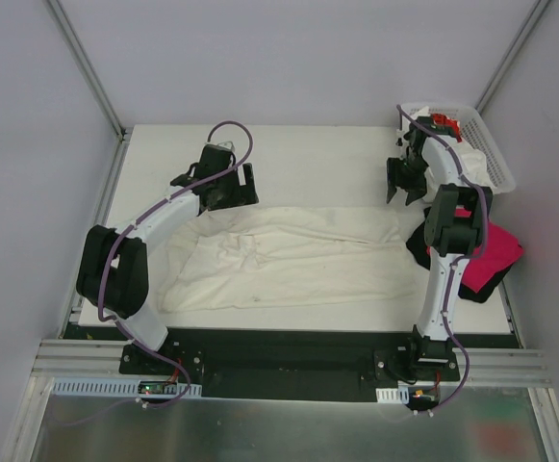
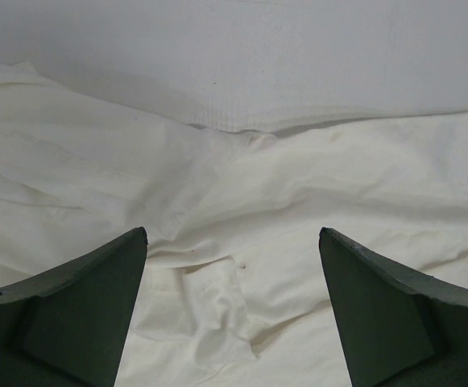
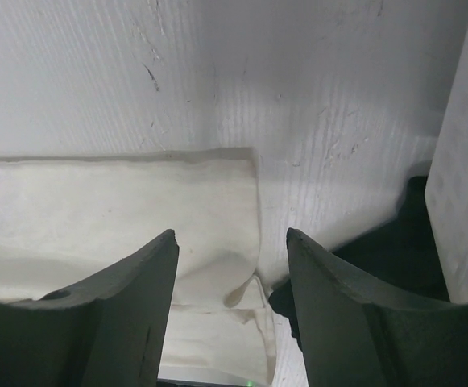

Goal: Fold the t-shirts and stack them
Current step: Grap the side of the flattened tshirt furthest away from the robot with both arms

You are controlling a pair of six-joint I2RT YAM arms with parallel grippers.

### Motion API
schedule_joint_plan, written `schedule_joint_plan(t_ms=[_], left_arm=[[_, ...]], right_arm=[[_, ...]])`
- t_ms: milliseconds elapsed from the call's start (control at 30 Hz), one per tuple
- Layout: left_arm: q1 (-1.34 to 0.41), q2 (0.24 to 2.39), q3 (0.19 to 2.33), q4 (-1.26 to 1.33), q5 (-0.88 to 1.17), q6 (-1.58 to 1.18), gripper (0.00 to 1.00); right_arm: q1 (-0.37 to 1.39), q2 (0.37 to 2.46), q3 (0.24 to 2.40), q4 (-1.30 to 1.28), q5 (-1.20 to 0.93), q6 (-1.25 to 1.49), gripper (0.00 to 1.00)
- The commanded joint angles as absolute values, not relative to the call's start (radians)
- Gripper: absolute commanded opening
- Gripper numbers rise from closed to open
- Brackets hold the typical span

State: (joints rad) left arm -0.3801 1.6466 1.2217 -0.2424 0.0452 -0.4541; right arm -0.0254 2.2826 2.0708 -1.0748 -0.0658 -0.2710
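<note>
One big white table [image 1: 308, 144] sits under both pincers. The biggest thing on it is a cream t-shirt [image 1: 298, 260]. It lies spread out flat with many wrinkles and reaches from below the left pincer [image 1: 239, 191] across to below the right pincer [image 1: 402, 192]. The far edge of the cream t-shirt is right under both of them.

Next is a white basket [image 1: 491, 144] with holes in its sides. It stands past the right pincer and off to its right, at the far corner of the table. White cloth with a bit of red [image 1: 471, 156] sits inside it.

A pink t-shirt [image 1: 495, 255] lies in a bunch to the right of the right pincer, closer to the robot's base. A black t-shirt [image 1: 419, 245] lies next to the pink one, touching it, just to the right of the right pincer and near the end of the cream t-shirt.

The left pincer [image 2: 234, 234] has its two fingers spread very wide. Nothing is between them, and it hangs over the wrinkled cloth.

The right pincer [image 3: 232, 234] has its fingers apart too, but less wide. It grips nothing. Below it are the corner of the cream t-shirt and some bare table.
</note>
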Motion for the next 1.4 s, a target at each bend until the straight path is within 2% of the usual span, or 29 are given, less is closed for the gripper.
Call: schedule_joint_plan(t_ms=[0,267,867,1133,1333,1367], left_arm=[[-0.388,1.592,1.203,-0.227,0.045,-0.443,0.87],[-0.388,1.586,1.207,-0.227,0.055,-0.442,0.87],[-0.388,1.588,1.197,-0.227,0.051,-0.431,0.87],[-0.388,1.568,1.181,-0.227,0.058,-0.44,0.87],[-0.388,1.566,1.181,-0.227,0.064,-0.442,0.87],[-0.388,1.568,1.181,-0.227,0.067,-0.443,0.87]], right_arm=[[-0.089,2.224,1.999,-1.033,0.008,-0.229,0.6],[-0.087,2.191,1.882,-0.942,-0.067,-0.193,0.59],[-0.077,2.329,2.003,-0.916,-0.087,-0.172,0.59],[-0.077,2.327,1.979,-0.899,-0.091,-0.175,0.59],[-0.075,2.312,1.947,-0.877,-0.103,-0.166,0.48],[-0.075,2.315,1.947,-0.876,-0.103,-0.166,0.4]])
